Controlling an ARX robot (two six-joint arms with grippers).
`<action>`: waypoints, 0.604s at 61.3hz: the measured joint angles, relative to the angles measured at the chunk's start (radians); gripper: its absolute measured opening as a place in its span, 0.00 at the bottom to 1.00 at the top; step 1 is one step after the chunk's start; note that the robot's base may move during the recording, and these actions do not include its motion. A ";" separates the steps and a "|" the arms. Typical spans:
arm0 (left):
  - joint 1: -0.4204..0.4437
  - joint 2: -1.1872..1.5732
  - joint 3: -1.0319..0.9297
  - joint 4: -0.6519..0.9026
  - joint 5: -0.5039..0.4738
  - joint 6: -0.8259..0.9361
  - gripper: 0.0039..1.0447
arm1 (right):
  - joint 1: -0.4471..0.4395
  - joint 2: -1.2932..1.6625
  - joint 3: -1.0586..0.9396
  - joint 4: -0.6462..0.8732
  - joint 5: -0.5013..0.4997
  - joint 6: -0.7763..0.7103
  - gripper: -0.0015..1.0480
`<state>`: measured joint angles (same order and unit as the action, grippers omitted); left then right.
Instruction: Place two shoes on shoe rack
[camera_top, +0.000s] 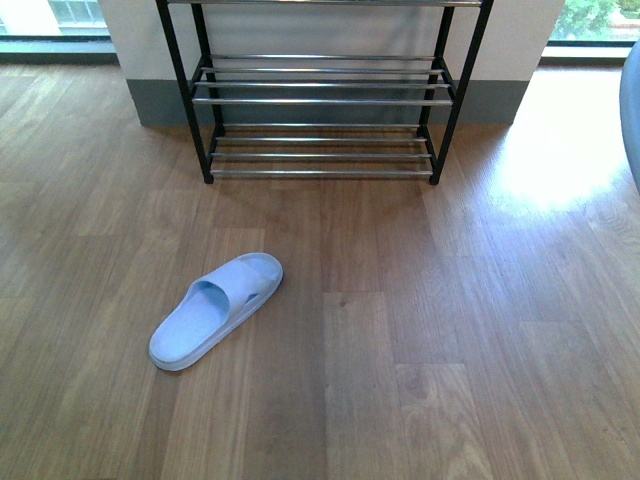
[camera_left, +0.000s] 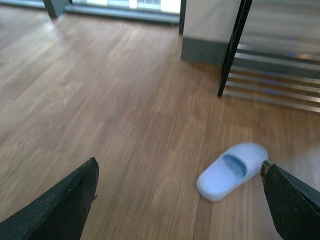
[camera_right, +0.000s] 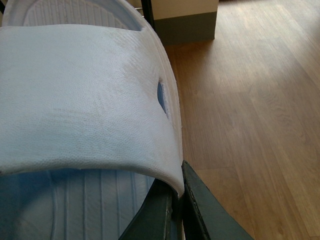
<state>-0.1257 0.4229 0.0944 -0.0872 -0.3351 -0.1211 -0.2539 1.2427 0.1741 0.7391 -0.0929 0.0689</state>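
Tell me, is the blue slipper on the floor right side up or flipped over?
Right side up: the slipper rests sole-down on the floor, strap arched on top, footbed showing.

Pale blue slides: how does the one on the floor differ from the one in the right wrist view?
The floor slide lies flat, ungripped; the other slide is pinched at its strap by the right gripper. The floor slide shows whole; the other slide fills its view. Both are pale blue, neither on the shoe rack.
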 joint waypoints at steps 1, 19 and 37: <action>0.004 0.049 0.000 0.039 0.016 0.005 0.91 | 0.000 0.000 0.000 0.000 -0.001 0.000 0.02; 0.023 0.798 0.115 0.579 0.127 0.148 0.91 | 0.000 0.000 0.000 0.000 -0.001 0.000 0.02; -0.039 1.441 0.390 0.641 0.267 0.064 0.91 | 0.000 0.000 0.000 0.000 0.000 0.000 0.02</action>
<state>-0.1650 1.8637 0.4843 0.5541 -0.0677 -0.0570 -0.2539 1.2427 0.1741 0.7391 -0.0933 0.0689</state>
